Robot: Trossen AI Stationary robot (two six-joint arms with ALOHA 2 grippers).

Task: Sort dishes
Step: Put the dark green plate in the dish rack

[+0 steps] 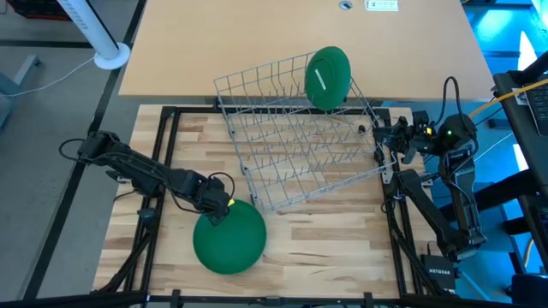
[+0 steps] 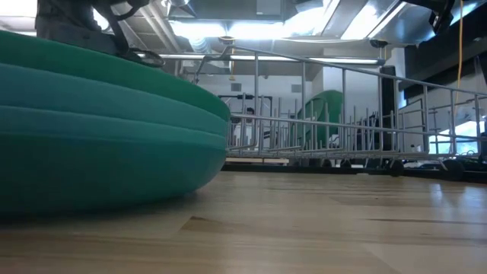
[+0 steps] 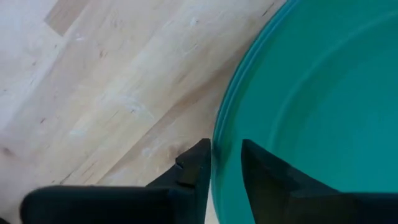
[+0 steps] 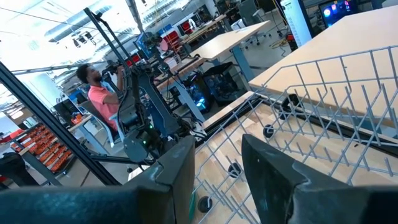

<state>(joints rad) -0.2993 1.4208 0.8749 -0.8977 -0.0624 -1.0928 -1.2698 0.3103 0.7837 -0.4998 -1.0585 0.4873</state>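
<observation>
Left gripper: over the near plate's rim, fingers narrowly apart, one on each side of the edge, grip not clear.
Near plate: lies flat on the wooden surface, front left.
Rack: mid-surface, tilted.
Far plate: stands upright at the rack's far corner.
Right gripper: beside the rack's right edge, fingers apart, empty.

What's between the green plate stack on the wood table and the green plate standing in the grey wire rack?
In the high view, bare wood table, then the grey wire rack's own wires, separate the plate stack from the racked plate.
</observation>
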